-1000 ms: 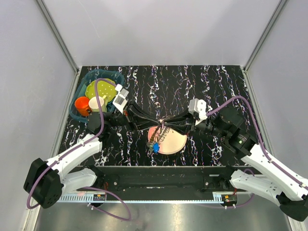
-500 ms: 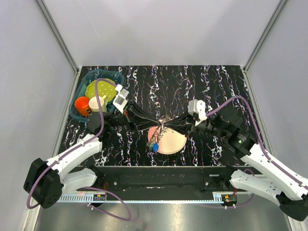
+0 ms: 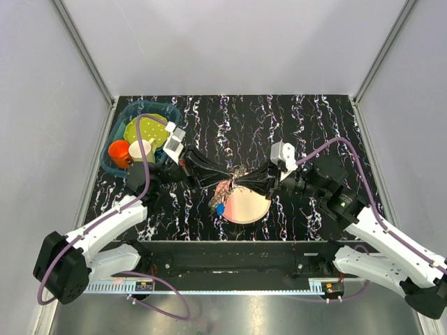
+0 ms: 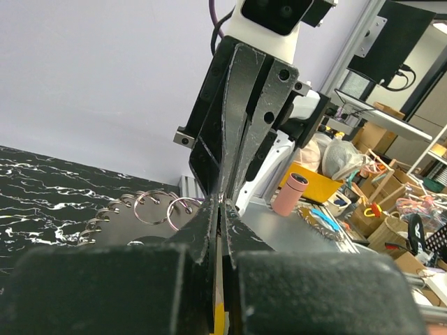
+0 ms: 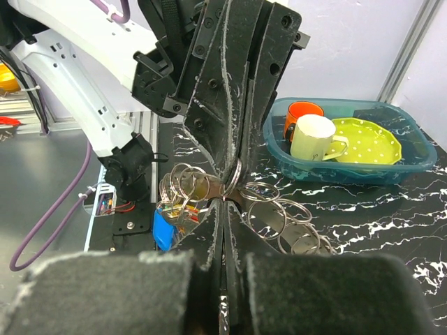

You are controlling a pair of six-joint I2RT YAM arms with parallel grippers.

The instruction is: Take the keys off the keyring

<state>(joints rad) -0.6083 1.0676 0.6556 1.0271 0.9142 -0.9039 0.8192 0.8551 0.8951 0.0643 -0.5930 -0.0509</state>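
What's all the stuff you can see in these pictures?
Table: one, black with white marbling, under everything.
Bin: one, clear blue, far-left corner.
Dotted plate: one, yellow-green, in bin.
Cups: two, orange and white, in bin.
Pink plate: one, centre, near edge.
Keyring: one, silvery, held up in both arms' jaws.
Keys: bunch, uncountable, silvery, one blue head, hanging from keyring.
Arms: two, white and black; left arm, right arm; left jaws and right jaws shut on keyring.
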